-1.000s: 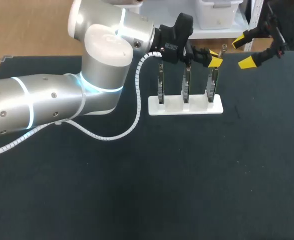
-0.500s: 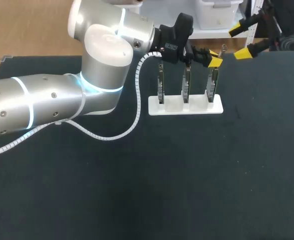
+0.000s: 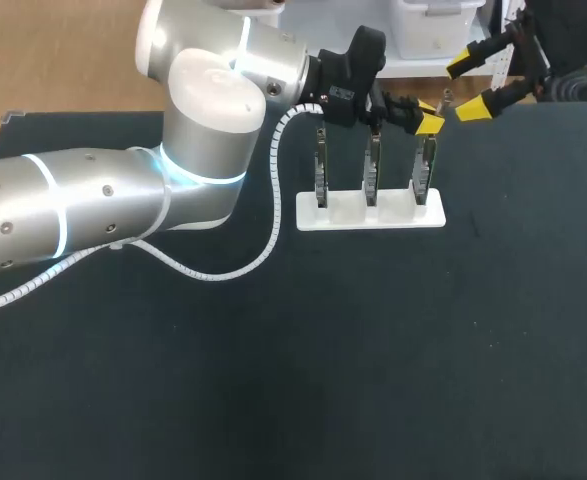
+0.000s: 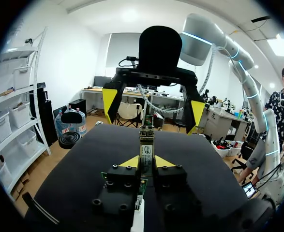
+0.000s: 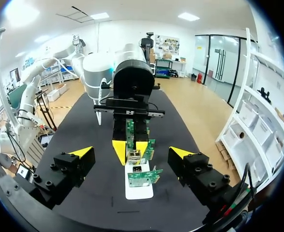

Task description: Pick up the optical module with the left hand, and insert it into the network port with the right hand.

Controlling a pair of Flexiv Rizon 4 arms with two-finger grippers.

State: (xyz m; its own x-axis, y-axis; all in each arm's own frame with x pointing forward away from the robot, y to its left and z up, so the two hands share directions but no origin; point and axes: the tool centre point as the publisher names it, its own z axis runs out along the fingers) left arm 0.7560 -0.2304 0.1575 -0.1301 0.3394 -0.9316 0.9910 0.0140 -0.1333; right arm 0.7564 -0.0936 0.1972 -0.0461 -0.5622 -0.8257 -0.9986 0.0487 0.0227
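The optical module, a slim metal bar with a printed label, sticks out from between the yellow tips of my left gripper, which is shut on it. In the head view that left gripper hovers above the rightmost of three upright circuit boards, with the module's end pointing right. My right gripper faces it at the table's far right, open, its tips just short of the module. From the right wrist, the right gripper spans wide, and the module and left fingertips lie ahead between its fingers, untouched.
A white stand holds the three green boards side by side on the black table. My left arm stretches across the table's left half, with a white coiled cable hanging below it.
My right gripper has moved left and slightly farther back, closing in on the module's free end. The left arm and the module have stayed still.
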